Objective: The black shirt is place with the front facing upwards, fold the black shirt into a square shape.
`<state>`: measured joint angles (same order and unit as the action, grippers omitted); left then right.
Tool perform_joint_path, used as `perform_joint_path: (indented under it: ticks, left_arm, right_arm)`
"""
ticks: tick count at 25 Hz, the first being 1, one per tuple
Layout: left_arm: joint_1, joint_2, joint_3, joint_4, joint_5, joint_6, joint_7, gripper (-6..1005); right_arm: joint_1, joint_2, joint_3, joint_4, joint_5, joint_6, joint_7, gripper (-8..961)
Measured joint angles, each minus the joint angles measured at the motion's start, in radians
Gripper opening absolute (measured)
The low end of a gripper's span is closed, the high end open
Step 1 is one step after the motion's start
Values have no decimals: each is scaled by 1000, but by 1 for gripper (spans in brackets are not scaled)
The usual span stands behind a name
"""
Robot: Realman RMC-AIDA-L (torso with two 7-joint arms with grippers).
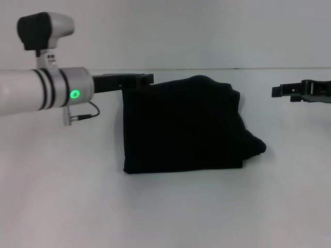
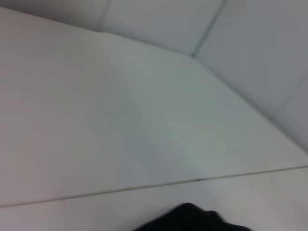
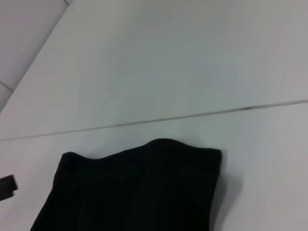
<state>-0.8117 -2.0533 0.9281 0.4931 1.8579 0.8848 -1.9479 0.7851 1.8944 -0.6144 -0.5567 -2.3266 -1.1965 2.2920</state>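
From the head view I have the black shirt (image 1: 183, 126) lying mid-surface as a folded, roughly square bundle, its near and left edges fairly straight, while a lump of cloth bulges out at about 4 o'clock and the far edge humps up at 12. No lettering shows, so the printed front is folded inside or hidden. My left gripper (image 1: 135, 80) hovers over the bundle's 10 o'clock corner; it is not pinching cloth. My right gripper (image 1: 297, 92) hovers well apart at 2 o'clock over the white surface (image 1: 62, 196), holding nothing, though how wide it stands I cannot tell. I judge the folding nearly done; to finish well I should move my left gripper clear, then tuck the 4 o'clock bulge inward.
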Motion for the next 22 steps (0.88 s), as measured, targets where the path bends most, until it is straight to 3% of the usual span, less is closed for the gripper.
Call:
perform_joint_path:
  ticks: [6, 11, 13, 17, 22]
  left_arm:
    - [113, 0, -78, 154, -4, 374, 5, 197]
    - [192, -13, -156, 236, -5, 693, 87, 444]
    - [222, -14, -185, 253, -5, 797, 145, 524]
    - [276, -12, -270, 263, -4, 981, 261, 684]
    - [331, -14, -398, 264, -5, 1104, 349, 896]
  right_arm:
    - [-9, -1, 18, 0, 2, -9, -37, 757]
    - [-50, 3, 59, -2, 112, -127, -199, 650]
    - [-85, 15, 74, -2, 202, -195, -299, 656]
    - [-191, 60, 93, -4, 393, -371, -580, 667]
    - [-288, 107, 97, -15, 457, -555, -830, 737]
